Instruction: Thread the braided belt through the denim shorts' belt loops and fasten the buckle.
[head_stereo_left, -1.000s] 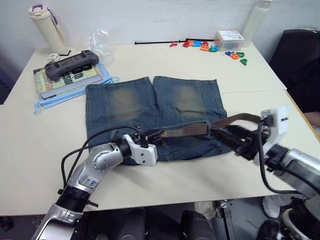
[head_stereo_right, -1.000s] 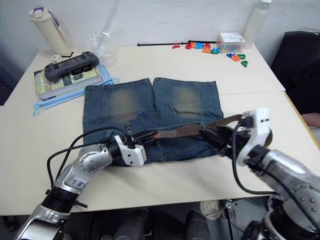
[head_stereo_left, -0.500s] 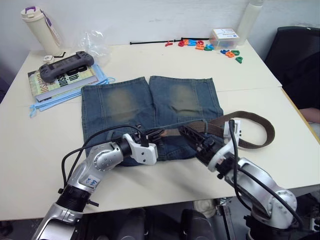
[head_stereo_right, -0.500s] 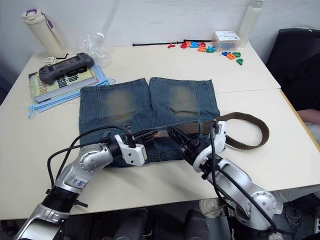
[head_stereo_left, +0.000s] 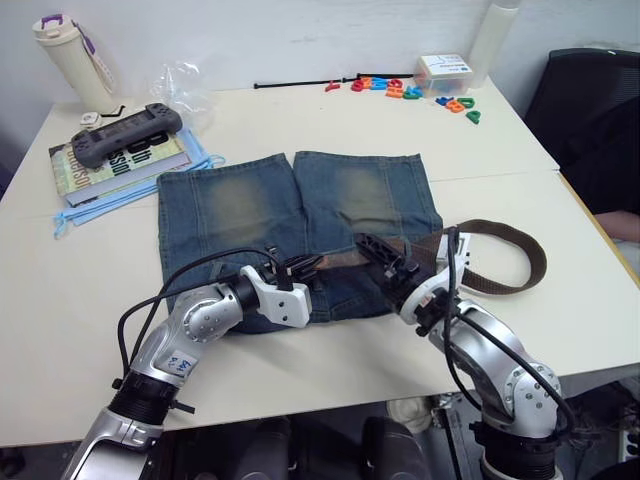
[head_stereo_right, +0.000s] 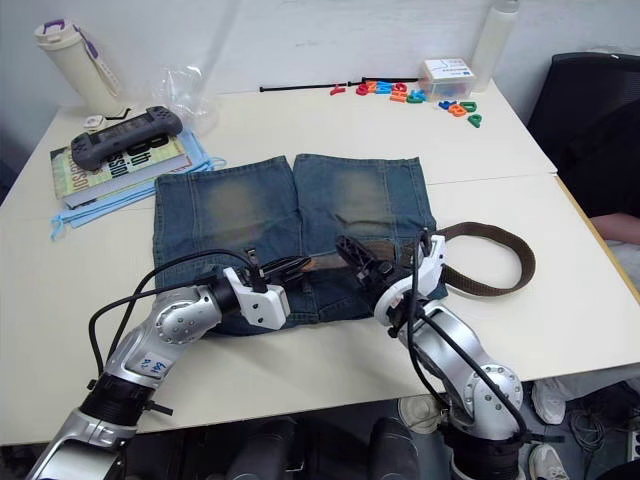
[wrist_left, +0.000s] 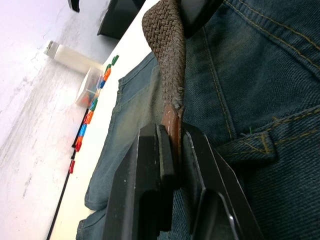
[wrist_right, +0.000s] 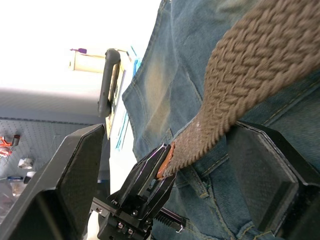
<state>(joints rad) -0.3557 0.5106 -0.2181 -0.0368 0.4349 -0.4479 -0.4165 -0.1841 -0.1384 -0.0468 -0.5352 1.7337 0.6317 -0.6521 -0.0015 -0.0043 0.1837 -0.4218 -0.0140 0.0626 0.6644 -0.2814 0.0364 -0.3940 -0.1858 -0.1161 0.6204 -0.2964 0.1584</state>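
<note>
Since a second ago the right gripper (head_stereo_right: 358, 258) has swung in from the right side of the table (head_stereo_left: 300, 370) to the near edge of the denim shorts (head_stereo_left: 290, 215), and the braided belt (head_stereo_left: 490, 255) still lies slack in a loop on the table right of the shorts. Right fingers (wrist_right: 260, 175) spread wide, belt running between them, not pinched. Left gripper (head_stereo_left: 305, 268) unmoved at the waistband, fingers (wrist_left: 150, 185) clamped on the belt's tan leather tip (wrist_left: 172, 127). A belt loop (wrist_left: 250, 147) sits just beside that grip. Buckle not made out. Shorts flat mid-table, legs pointing far. Far left: book (head_stereo_left: 110, 165) under a game controller (head_stereo_left: 125, 130); cover lettering partly hidden, only bits readable. Far right: coloured letters (head_stereo_left: 400, 90), scattered, spelling nothing legible.
</note>
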